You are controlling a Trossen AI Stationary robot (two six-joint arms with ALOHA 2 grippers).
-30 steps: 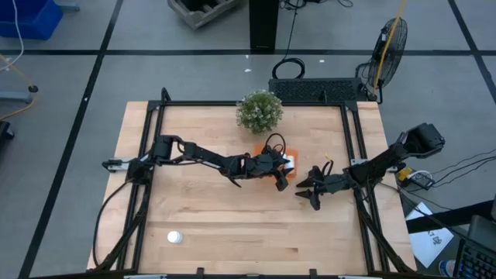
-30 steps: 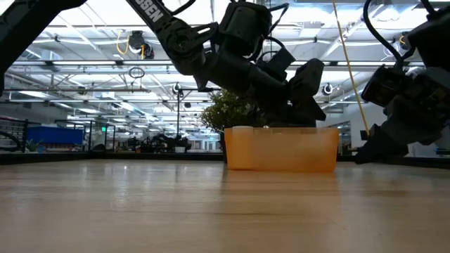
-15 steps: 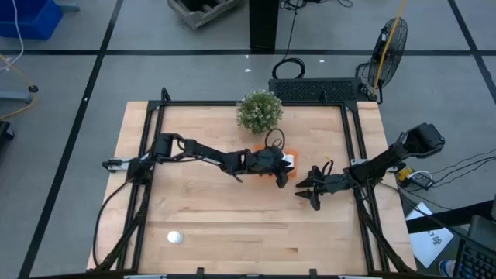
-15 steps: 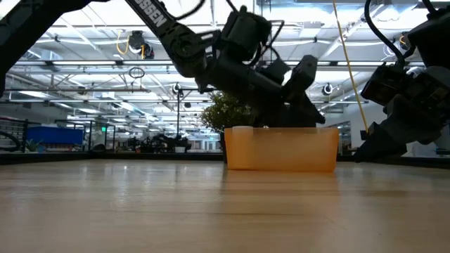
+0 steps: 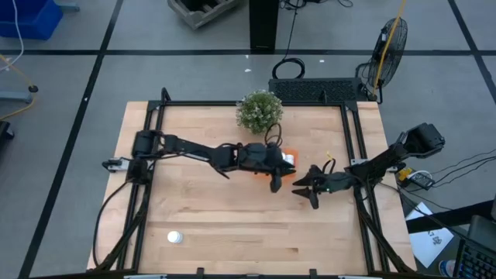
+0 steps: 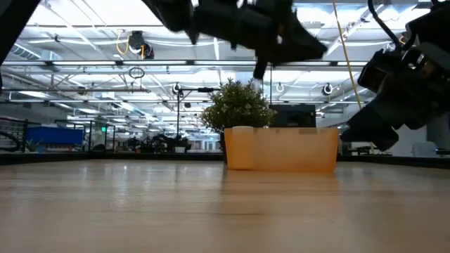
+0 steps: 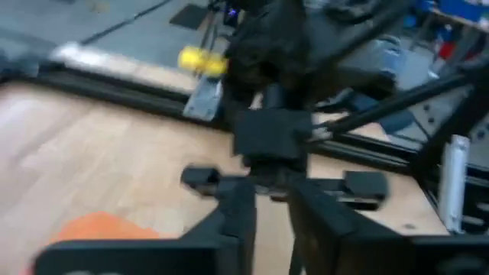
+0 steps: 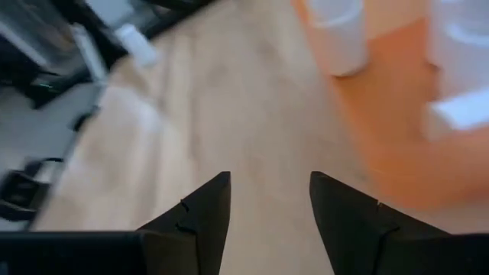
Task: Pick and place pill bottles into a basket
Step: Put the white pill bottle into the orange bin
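One pill bottle (image 5: 175, 237) waits at the table's near edge, while beyond it the left gripper (image 5: 274, 184), empty and narrowing, has risen clear of the orange basket (image 6: 281, 149), the right gripper (image 5: 304, 188) half-open alongside.

Light wood table (image 5: 209, 217), black frame rails along left and right edges. On it: bushy green potted plant (image 5: 260, 111) at far edge, centre. Orange basket (image 6: 281, 148) just near side of the plant, mostly covered from above. One white pill bottle (image 5: 175, 237) lying alone at the near left, well apart from the rest.
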